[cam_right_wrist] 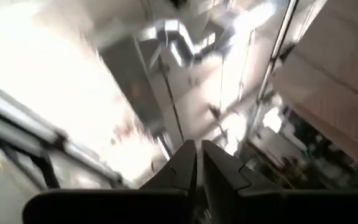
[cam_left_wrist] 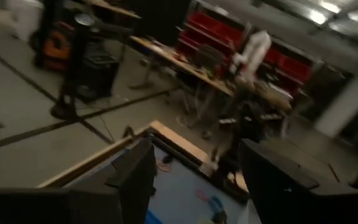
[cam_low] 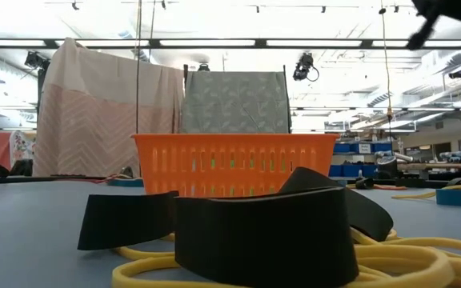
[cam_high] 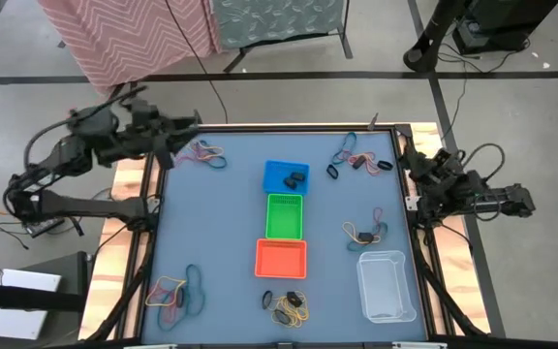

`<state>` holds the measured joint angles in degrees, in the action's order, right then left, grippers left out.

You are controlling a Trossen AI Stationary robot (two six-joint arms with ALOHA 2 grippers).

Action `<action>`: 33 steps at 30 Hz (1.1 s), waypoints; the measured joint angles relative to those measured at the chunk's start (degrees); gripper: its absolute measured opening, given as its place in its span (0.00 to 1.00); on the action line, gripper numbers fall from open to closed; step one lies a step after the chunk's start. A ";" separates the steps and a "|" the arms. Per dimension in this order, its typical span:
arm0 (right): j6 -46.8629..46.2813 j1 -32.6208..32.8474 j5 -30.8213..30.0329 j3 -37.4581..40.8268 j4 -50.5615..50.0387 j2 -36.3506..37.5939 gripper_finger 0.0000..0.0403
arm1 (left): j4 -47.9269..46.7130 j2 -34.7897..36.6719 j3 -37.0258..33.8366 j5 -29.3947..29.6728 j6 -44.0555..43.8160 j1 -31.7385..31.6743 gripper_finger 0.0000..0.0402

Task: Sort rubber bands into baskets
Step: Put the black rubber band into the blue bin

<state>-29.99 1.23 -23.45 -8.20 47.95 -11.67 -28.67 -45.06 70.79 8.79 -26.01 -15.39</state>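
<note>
The left gripper (cam_high: 184, 124) hangs at the far left corner of the blue table (cam_high: 221, 233), fingers (cam_left_wrist: 135, 177) spread apart and empty. The right gripper (cam_right_wrist: 196, 163), fingers pressed together on nothing, sits folded just off the table's right edge. Three small baskets line the table's middle: blue basket (cam_high: 286, 176) farthest, green basket (cam_high: 284, 215) between, orange basket (cam_high: 281, 258) nearest. One clear tub (cam_high: 387, 284) lies right of the orange basket. Five clusters of rubber bands (cam_high: 287, 307) ring them.

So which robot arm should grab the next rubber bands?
Probably the left. Its gripper hangs with open jaws right by the rubber bands at its far corner. The right gripper sits folded at the table's edge, jaws shut.
</note>
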 joint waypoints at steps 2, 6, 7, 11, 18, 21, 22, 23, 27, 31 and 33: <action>-0.05 -0.75 1.15 -4.97 -6.77 -6.61 0.09 | 1.33 1.26 -2.70 2.20 -0.97 0.05 0.58; 1.49 -3.54 -2.33 -18.15 -27.65 -22.27 0.09 | 7.91 1.27 -8.12 2.57 -2.33 0.03 0.58; 2.01 -4.73 -3.75 -21.29 -34.22 -26.15 0.08 | 9.55 0.81 -9.26 2.47 -2.76 0.03 0.58; -1.15 -11.55 -6.76 -32.36 -60.52 -40.99 0.06 | 13.25 -0.51 -12.57 -2.29 -4.86 0.03 0.58; -3.95 -22.06 8.37 -40.11 -76.08 -61.57 0.10 | 13.66 -0.88 -16.77 -10.11 -8.37 0.84 0.58; -4.69 -25.19 12.20 -41.43 -75.87 -68.43 0.20 | 13.41 -0.87 -17.16 -10.35 -8.48 0.95 0.58; -5.21 -25.93 13.13 -41.67 -76.36 -70.43 0.25 | 13.46 -0.85 -17.16 -10.47 -8.47 0.95 0.58; -5.73 -26.53 13.80 -41.87 -77.14 -72.32 0.29 | 13.54 -0.85 -17.16 -10.47 -8.47 0.95 0.58; -5.81 -28.06 14.13 -42.59 -77.84 -78.07 0.47 | 14.21 -0.69 -17.16 -10.50 -7.41 0.93 0.58; -5.36 -28.68 14.08 -42.59 -77.62 -82.27 0.60 | 14.08 -0.70 -17.16 -10.51 -7.11 0.88 0.58; -5.32 -28.74 13.57 -42.59 -77.55 -83.60 0.63 | 14.12 -0.68 -17.16 -10.49 -6.93 0.88 0.58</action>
<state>-35.31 -27.51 -9.88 -50.78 -29.61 -95.27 -14.55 -45.74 53.63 -1.69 -32.94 -14.50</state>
